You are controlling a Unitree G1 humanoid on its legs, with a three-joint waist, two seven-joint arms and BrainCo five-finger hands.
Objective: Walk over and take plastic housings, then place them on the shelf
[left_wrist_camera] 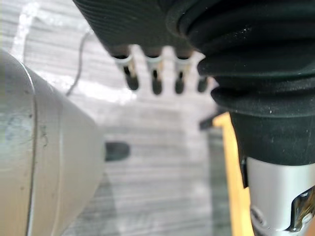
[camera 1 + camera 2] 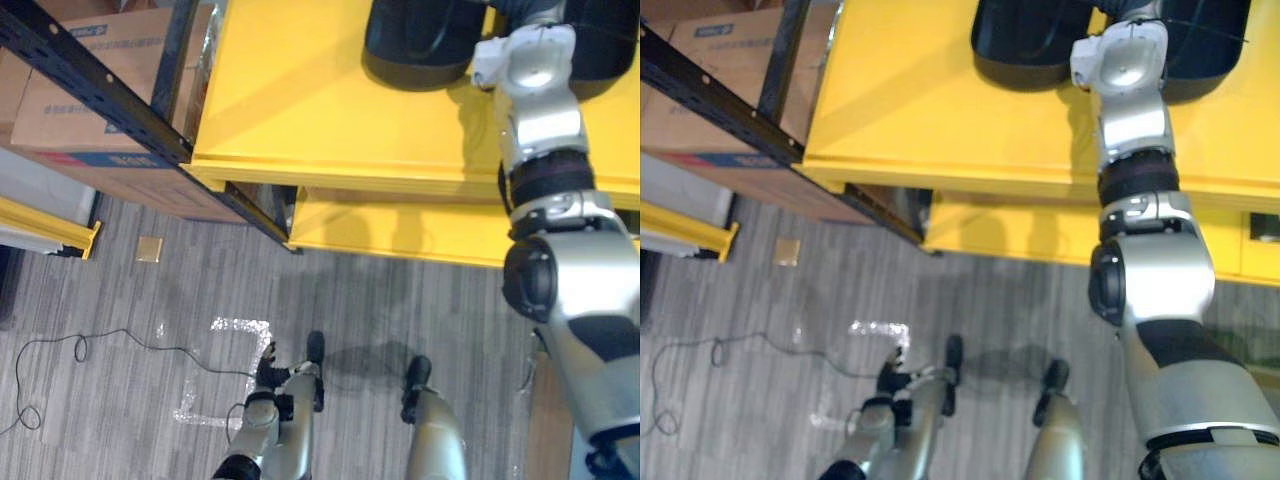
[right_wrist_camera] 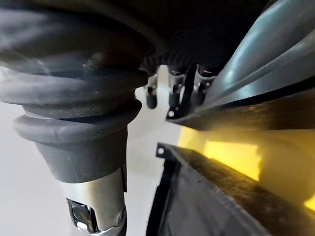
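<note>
Two black plastic housings sit on the yellow shelf [image 2: 300, 100], both at its far edge: left housing [image 2: 415, 45] and right housing [image 2: 610, 40], a narrow gap between them. The right arm reaches up over the shelf's front edge into that gap. The right hand [image 3: 172, 93] is right up against the rim of one housing [image 3: 266, 64], with the other [image 3: 221, 196] just beside it. It's loose, not gripping.

The left hand [image 2: 270, 378] hangs low over the grey floor, well clear of the shelf. Its fingers [image 1: 155, 81] are straight in a row, nothing in them.

A lower yellow level [image 2: 400, 225] shows under the shelf's front edge. Past the shelf's left end, a cardboard box [image 2: 60, 125] sits behind a black rack beam [image 2: 90, 85].
</note>
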